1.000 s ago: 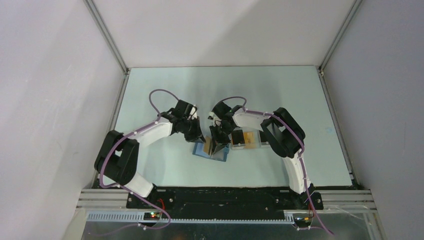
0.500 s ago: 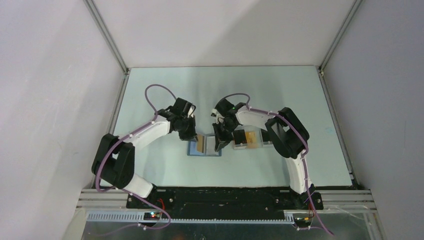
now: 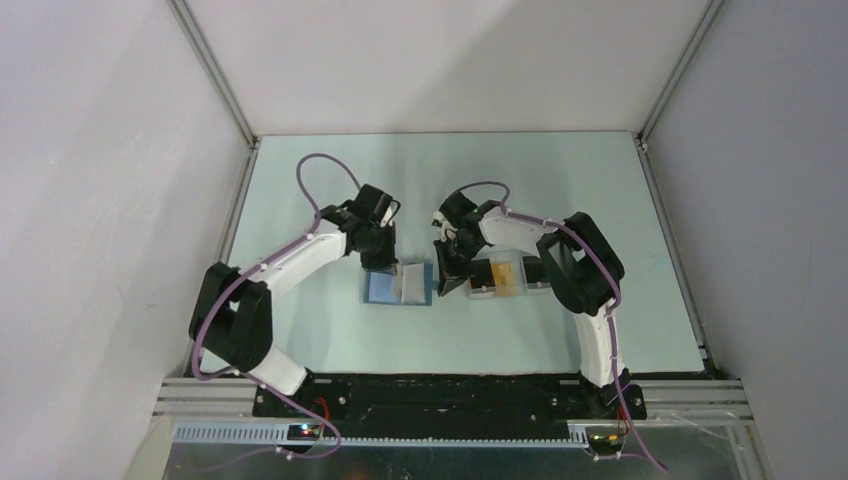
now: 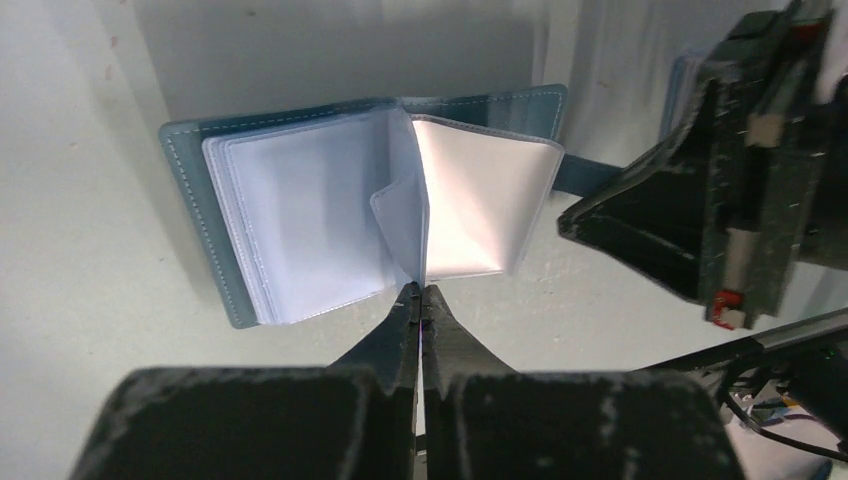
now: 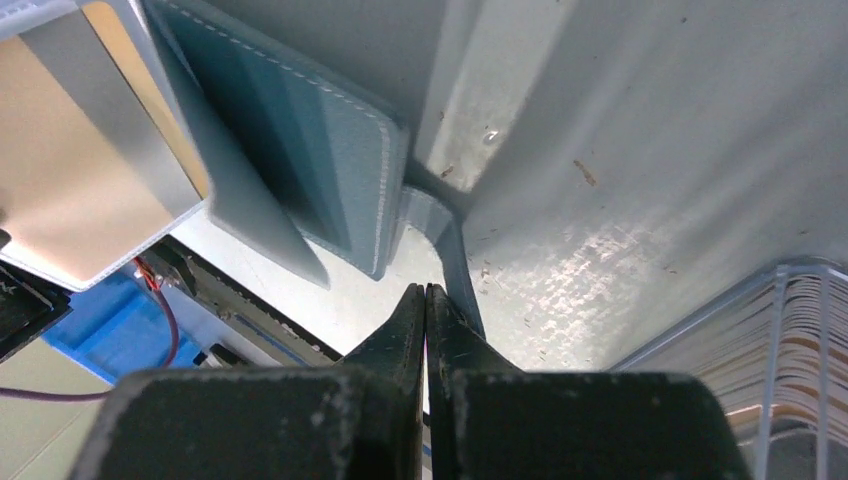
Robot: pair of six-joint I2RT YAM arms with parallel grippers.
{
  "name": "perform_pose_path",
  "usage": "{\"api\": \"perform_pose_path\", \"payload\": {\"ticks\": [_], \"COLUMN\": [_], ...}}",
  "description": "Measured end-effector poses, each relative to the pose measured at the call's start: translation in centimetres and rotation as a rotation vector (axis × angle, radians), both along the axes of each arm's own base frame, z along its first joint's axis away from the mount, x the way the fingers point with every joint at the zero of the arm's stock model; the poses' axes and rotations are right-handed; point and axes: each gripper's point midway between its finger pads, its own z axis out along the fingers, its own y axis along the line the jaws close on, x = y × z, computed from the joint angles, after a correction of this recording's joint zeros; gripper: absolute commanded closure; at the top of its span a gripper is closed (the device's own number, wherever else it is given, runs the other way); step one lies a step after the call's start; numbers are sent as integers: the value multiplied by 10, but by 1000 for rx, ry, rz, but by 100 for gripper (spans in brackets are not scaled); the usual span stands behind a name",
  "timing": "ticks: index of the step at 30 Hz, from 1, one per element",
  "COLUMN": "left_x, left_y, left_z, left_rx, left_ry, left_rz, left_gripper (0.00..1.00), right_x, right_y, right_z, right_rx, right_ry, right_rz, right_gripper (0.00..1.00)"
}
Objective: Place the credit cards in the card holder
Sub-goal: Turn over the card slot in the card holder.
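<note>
The left gripper point(image 4: 420, 292) has its fingers pressed together at the far edge of the open card holder point(image 4: 300, 210); the edge of one raised clear pocket leaf runs into the tips and looks nipped between them; the other empty clear leaves lie flat on the blue cover to the left; the right gripper point(image 5: 426, 290) is also closed, with nothing seen between its fingers, its tips just beside the holder's blue strap point(image 5: 445, 225), though contact cannot be told; the holder lies on the table point(image 3: 560, 180) between the two grippers; the yellow-orange credit cards point(image 3: 503, 277) sit in a clear tray point(image 3: 472, 291) just right of the right gripper
</note>
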Motion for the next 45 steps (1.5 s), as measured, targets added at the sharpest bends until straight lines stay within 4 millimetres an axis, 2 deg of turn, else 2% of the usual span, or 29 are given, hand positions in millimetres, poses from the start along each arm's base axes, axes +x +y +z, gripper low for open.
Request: {"api": "perform_pose_path", "payload": {"ticks": [3, 10, 15, 17, 19, 21, 22, 23, 24, 29, 35, 40, 45], "left_x": [5, 5, 12, 14, 14, 14, 14, 14, 15, 15, 17, 12, 11], "left_y": [-12, -19, -31, -39, -45, -49, -52, -55, -58, -72, -88, -92, -88], "left_z": [2, -16, -15, -15, -17, -19, -21, -22, -24, -31, -39, -53, -38], "left_rx": [6, 61, 102, 108, 112, 116, 116, 111, 107, 68, -37, -104, -209], "left_ry": [-4, 48, 51, 46, 53, 63, 71, 81, 88, 129, 142, 165, 127], "left_rz": [-12, 14, 18, 13, 13, 13, 14, 17, 17, 9, 18, 32, 54], "left_gripper": [100, 100, 99, 91, 78, 63, 49, 41, 38, 36, 41, 39, 38], "right_x": [-2, -5, -4, -4, -3, -3, -2, -2, -1, 0, 1, -1, 0], "right_y": [1, 5, 7, 8, 8, 7, 7, 6, 5, 1, -4, -5, -4], "right_z": [0, 7, 11, 11, 12, 12, 12, 12, 12, 15, 24, 27, 45], "right_rx": [20, 102, 145, 156, 164, 167, 168, 169, 168, 171, 170, 173, 207], "right_ry": [15, 60, 86, 91, 92, 88, 87, 86, 87, 82, 77, 78, 44], "right_rz": [-1, -20, -41, -46, -50, -54, -56, -58, -60, -70, -82, -82, -76], "right_gripper": [100, 100, 100, 100, 100, 100, 100, 100, 100, 100, 100, 100, 89]}}
